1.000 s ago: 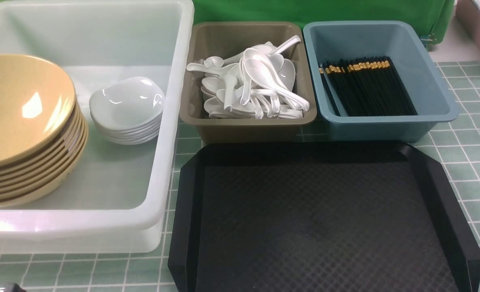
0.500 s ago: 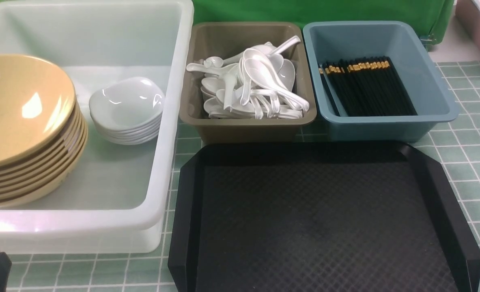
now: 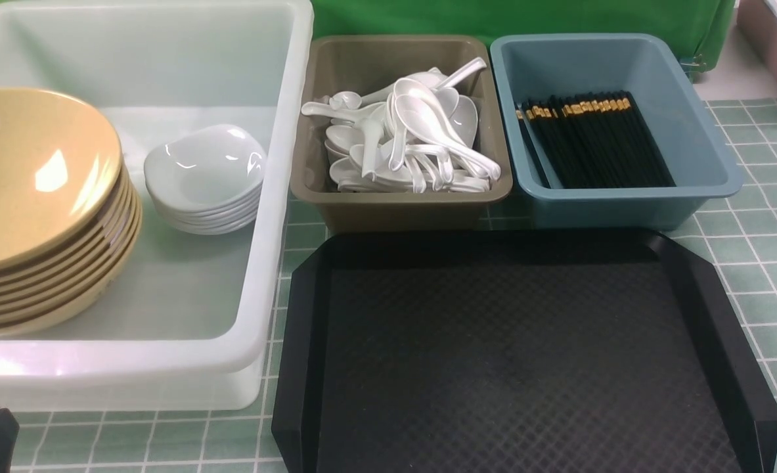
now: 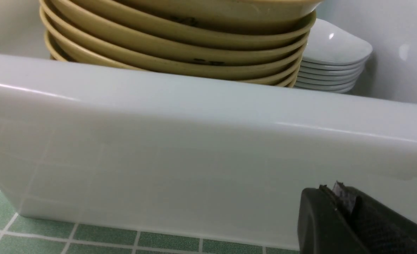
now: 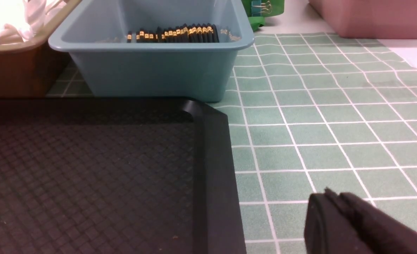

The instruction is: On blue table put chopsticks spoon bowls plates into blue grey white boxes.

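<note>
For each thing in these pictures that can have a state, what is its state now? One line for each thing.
bowls: stacked inside the white tub.
plates: stacked beside the bowls, same tub.
spoons: piled in the grey-brown bin.
chopsticks: lying side by side in the blue bin.
black tray: bare.
left gripper: shut, holding nothing.
right gripper: shut, holding nothing.

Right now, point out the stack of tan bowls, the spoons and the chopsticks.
bowls [image 3: 30,177], front view, inside of the top bowl
spoons [image 3: 421,115], front view, scoop of a top spoon
chopsticks [image 3: 601,148], front view, middle of the bundle
</note>
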Robot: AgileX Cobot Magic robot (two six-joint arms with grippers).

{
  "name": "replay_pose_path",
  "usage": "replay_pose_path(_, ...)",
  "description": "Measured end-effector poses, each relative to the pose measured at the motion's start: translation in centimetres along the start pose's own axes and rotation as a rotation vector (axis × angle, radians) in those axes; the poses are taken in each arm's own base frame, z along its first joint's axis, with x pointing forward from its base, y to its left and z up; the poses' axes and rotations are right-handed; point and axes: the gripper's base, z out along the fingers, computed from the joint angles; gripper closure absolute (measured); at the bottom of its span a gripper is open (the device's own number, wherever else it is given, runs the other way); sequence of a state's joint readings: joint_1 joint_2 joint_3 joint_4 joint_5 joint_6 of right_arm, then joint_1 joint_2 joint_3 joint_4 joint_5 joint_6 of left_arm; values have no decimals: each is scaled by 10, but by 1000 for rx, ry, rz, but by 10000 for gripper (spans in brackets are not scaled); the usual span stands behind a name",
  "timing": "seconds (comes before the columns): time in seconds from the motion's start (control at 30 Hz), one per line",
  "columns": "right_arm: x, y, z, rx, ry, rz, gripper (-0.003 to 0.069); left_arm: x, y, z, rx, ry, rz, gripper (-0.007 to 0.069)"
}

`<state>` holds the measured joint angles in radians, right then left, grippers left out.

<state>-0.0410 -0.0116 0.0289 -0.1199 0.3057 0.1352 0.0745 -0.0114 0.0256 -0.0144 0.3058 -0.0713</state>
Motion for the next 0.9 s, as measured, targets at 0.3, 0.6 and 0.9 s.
replay_pose_path(0.3,0,0,0,0,0,0,575,0,0,0,0,0,0,622)
replay_pose_path(0.6,0,0,0,0,0,0,567,0,0,0,0,0,-1,622)
replay_pose_path(0.9,0,0,0,0,0,0,557,0,0,0,0,0,-1,622)
